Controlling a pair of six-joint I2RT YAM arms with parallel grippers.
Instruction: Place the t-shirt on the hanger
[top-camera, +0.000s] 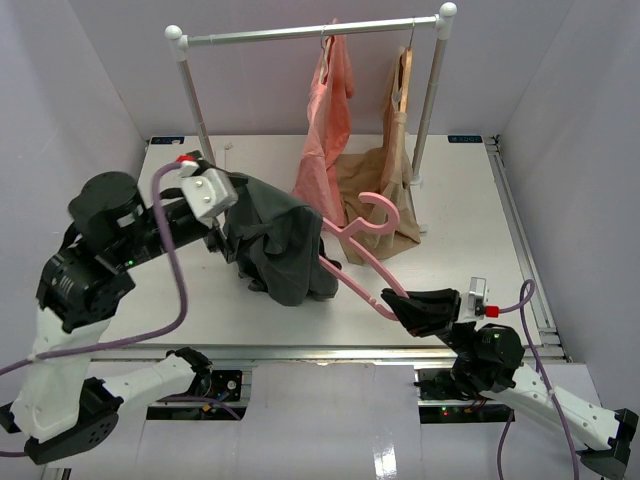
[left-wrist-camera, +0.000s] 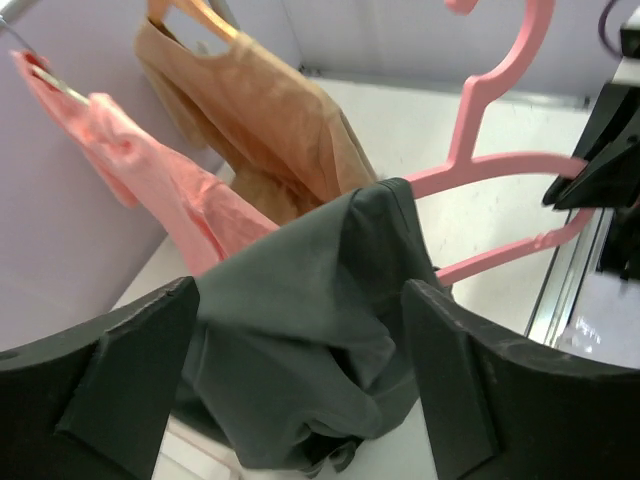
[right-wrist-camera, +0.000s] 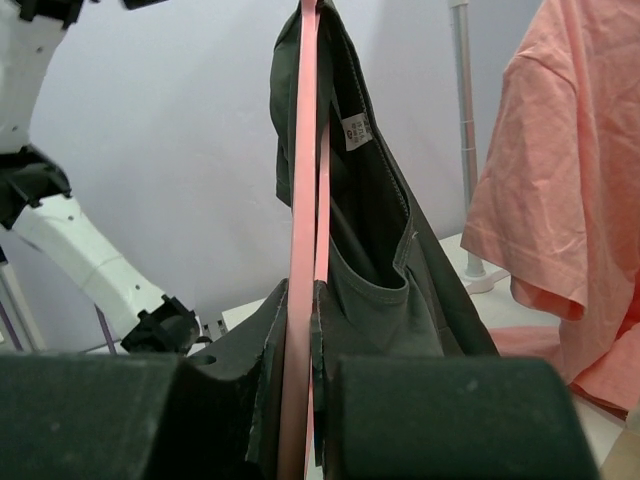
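Note:
The dark grey t-shirt (top-camera: 283, 245) hangs bunched over one arm of the pink hanger (top-camera: 362, 232), which is held tilted above the table. My right gripper (top-camera: 393, 300) is shut on the hanger's lower end; in the right wrist view the pink bar (right-wrist-camera: 301, 250) runs up from between the fingers, with the t-shirt (right-wrist-camera: 385, 270) draped on its right side. My left gripper (top-camera: 232, 228) is at the shirt's left edge. It stands open, and in the left wrist view the t-shirt (left-wrist-camera: 300, 330) fills the gap between its fingers (left-wrist-camera: 130, 370) without being pinched.
A metal rack (top-camera: 310, 33) stands at the back of the table (top-camera: 460, 230). A salmon-pink garment (top-camera: 328, 120) and a tan garment (top-camera: 385, 170) on a wooden hanger hang from it, close behind the pink hanger's hook. Walls close in both sides.

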